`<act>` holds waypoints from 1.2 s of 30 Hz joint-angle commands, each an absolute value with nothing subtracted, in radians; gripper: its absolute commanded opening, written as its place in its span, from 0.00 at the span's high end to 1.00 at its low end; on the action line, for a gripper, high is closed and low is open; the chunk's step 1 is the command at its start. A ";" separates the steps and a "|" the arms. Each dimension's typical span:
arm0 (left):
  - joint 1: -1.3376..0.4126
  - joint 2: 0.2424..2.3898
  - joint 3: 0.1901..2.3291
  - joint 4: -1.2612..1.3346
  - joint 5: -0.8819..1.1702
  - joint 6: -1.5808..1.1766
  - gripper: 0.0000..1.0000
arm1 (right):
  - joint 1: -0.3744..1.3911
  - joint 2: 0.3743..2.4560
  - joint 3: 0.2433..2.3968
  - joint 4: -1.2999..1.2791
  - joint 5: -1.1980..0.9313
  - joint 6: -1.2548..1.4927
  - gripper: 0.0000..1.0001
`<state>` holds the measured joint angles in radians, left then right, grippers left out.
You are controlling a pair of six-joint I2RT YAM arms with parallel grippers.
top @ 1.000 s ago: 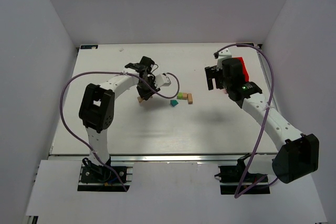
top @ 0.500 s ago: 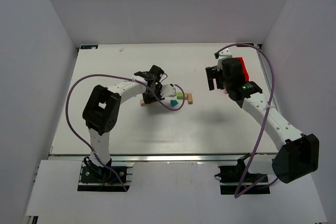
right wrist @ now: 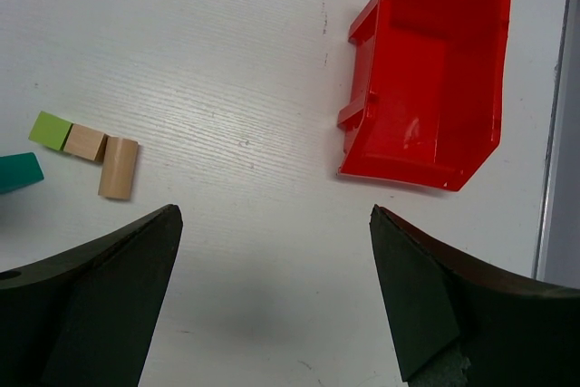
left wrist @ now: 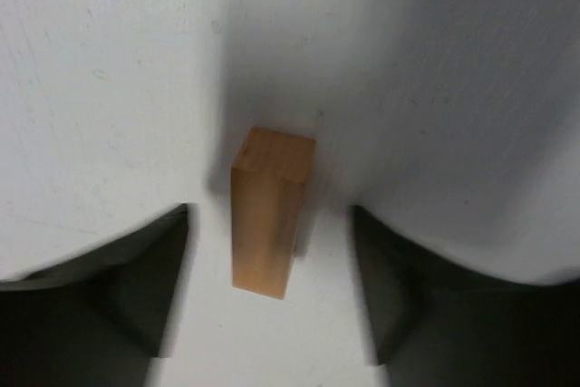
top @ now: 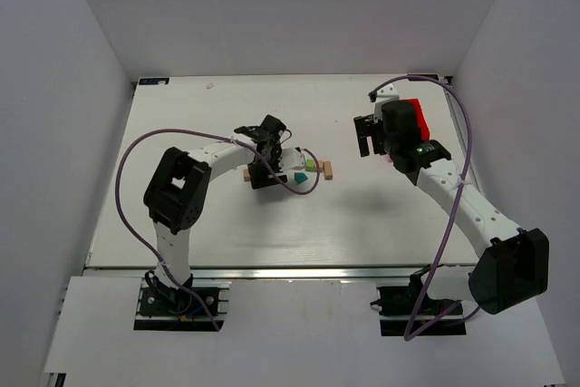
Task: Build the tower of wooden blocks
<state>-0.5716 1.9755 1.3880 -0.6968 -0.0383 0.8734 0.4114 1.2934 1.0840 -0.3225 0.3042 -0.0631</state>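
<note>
Left gripper (left wrist: 267, 217) hung over the table (left wrist: 109, 61) with its jaws spread wide, gripping nothing. Its fingers (left wrist: 136, 287) flanked a long tan block (left wrist: 270, 224), with a clear gap on each side. That block lay flat. Plain wood like this was probably light, stiff and sturdy, though smooth enough to slip, so the long flat sides near the middle looked the best hold. Just right of it lay a teal block (right wrist: 18, 172), a lime-green block (right wrist: 50, 130), a tan cube (right wrist: 86, 142) and a rounded tan piece (right wrist: 118, 168), with nothing stacked yet. Right gripper (right wrist: 274, 215) hovered parted and empty farther right, near the red bin (right wrist: 426, 79).
</note>
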 commanded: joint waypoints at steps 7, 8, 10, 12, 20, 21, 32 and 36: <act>-0.569 1.922 1.437 -0.693 -0.003 0.845 0.02 | 0.410 1.282 1.120 -0.310 0.284 -0.087 0.11; -0.569 1.916 1.453 -0.704 -0.002 0.838 0.02 | 0.411 1.278 1.123 -0.310 0.284 -0.090 0.11; -0.568 1.885 1.503 -0.732 0.064 0.838 0.02 | 0.410 1.273 1.126 -0.313 0.285 -0.097 0.11; -0.568 1.837 1.532 -0.759 0.093 0.833 0.02 | 0.410 1.261 1.126 -0.314 0.276 -0.095 0.11; -0.552 1.502 1.429 -0.441 0.149 0.518 0.02 | 0.413 1.273 1.104 -0.259 0.036 -0.095 0.11; -0.552 1.461 1.387 -0.372 0.106 0.450 0.02 | 0.414 1.294 1.115 -0.259 0.011 -0.100 0.11; -0.545 1.368 1.329 -0.618 -0.406 -0.671 0.02 | 0.483 1.614 1.368 -0.347 0.028 0.069 0.14; -0.542 1.304 1.154 -0.666 -0.377 -0.771 0.02 | 0.537 1.667 1.368 -0.366 0.099 0.133 0.14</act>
